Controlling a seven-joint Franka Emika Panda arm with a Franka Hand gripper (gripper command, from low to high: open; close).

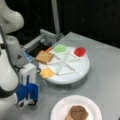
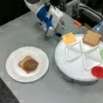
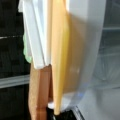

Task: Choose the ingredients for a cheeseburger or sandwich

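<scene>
Yellow-orange cheese [image 2: 69,38] lies in a compartment of the white divided tray [image 2: 74,67], at the rim nearest the gripper [image 2: 49,35], which hangs just beside the tray with nothing visibly in it; I cannot tell how far the jaws stand apart. In both front views a toast slice [image 1: 44,56], green lettuce [image 1: 60,48] and red disc [image 1: 80,51] fill other compartments. On the paper plate [image 2: 13,68] sits toast topped with the dark patty [image 2: 30,64]. The cheese being thin and flat, a good grasp probably means coming in low at its overhanging edge, jaws square to it.
</scene>
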